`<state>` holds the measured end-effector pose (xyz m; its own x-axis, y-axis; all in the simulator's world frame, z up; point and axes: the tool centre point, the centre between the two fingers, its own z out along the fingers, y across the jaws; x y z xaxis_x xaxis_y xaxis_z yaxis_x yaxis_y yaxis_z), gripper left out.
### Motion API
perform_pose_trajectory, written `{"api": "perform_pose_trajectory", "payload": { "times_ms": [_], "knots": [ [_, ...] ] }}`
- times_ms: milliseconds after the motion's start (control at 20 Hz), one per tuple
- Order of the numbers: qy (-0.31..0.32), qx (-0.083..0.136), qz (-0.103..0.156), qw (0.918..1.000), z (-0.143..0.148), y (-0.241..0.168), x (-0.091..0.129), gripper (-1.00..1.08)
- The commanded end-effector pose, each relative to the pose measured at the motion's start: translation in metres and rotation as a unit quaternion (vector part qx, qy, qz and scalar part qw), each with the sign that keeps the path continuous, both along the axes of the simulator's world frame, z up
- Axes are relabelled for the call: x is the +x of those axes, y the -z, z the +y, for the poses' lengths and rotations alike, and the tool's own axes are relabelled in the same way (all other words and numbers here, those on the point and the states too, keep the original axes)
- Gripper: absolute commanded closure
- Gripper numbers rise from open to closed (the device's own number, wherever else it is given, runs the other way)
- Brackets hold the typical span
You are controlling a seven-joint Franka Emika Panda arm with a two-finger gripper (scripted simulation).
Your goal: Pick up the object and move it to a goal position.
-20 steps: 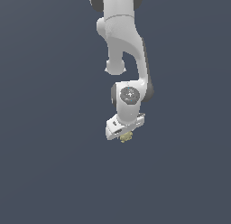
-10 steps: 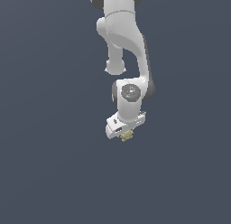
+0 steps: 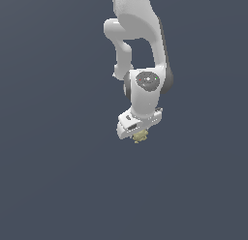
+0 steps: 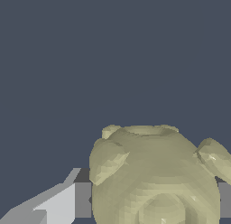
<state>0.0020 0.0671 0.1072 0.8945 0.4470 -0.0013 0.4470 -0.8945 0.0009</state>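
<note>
Exterior view: the arm reaches down with the hand at its lower end. The object, a small pale tan lump, sits directly under the hand and touches it, far smaller than the hand body. No goal marker is visible, and the plain grey backdrop gives no cue as to whether the object rests on the tabletop or hangs above it.

Wrist view: the object fills the lower part of the picture, sitting between the fingers — one grey pad shows on each side, both close against its flanks. The hand appears clamped on the object across its rounded middle; exact pad contact is hidden by the bulging body.

Handling, as a judgement: the object looks rigid and light, so weight should not strain the grip. The risk lies in shape — a rounded body with short bumps offers little flat surface, and a pad seated on a bump could let it roll or twist. The widest band between bumps is the best place to hold.
</note>
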Motion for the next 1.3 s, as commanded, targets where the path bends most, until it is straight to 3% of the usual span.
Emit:
{"api": "perform_pose_trajectory", "payload": {
  "times_ms": [0,1250],
  "knots": [
    [0.000,0.000,-0.001,1.0000,0.006,-0.023,-0.006,1.08],
    [-0.001,0.000,0.000,1.0000,0.085,-0.304,-0.076,1.08]
  ]
}}
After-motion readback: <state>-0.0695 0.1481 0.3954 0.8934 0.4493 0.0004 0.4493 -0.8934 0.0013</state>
